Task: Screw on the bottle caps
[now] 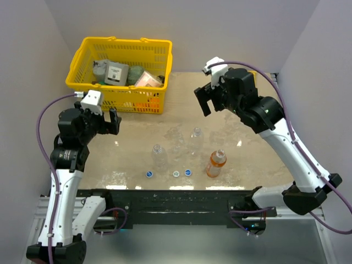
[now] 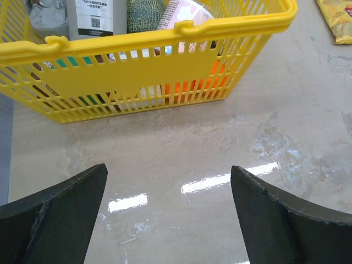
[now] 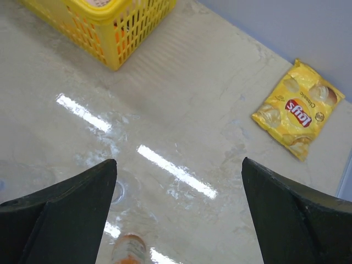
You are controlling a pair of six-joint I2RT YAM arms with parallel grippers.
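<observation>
Top external view: the three bottle caps (image 1: 175,174) lie in a row on the table (image 1: 258,159), nearer the arm bases than either set of jaws and between the two. The bottles (image 1: 159,157) stand upright just beyond the caps, apart from them. The left gripper (image 1: 110,124) hangs above the table with jaws apart and nothing between them. The yellow basket (image 2: 165,60) sits directly ahead of these jaws. The right gripper (image 1: 208,104) also has jaws apart and empty. The orange bottle (image 3: 129,247) stands below them, and a yellow chip packet (image 3: 298,109) lies ahead, towards the right-hand finger in the right wrist view.
</observation>
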